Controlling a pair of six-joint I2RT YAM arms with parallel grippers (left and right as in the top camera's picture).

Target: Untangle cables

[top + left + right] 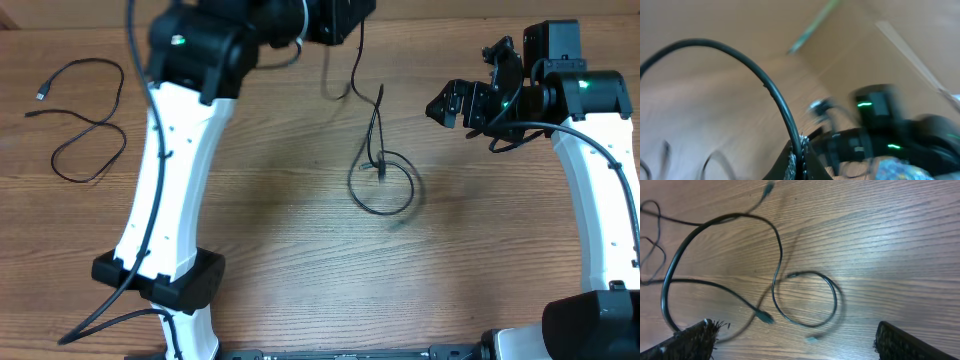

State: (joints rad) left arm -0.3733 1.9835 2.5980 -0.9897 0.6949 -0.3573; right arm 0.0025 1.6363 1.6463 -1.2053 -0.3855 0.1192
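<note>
While a cable [373, 130] is clenched in the left claw [345, 25], the right claw [452, 105] is released. By an upward pull, the cable's loop [350, 188] on the counter [300, 260] could be cinched into a knot.

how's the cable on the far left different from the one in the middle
The left cable lies wholly flat; the middle cable rises to the shut left gripper. The left cable sprawls in wide curves; the middle cable makes one small loop. Both are thin and black.
</note>
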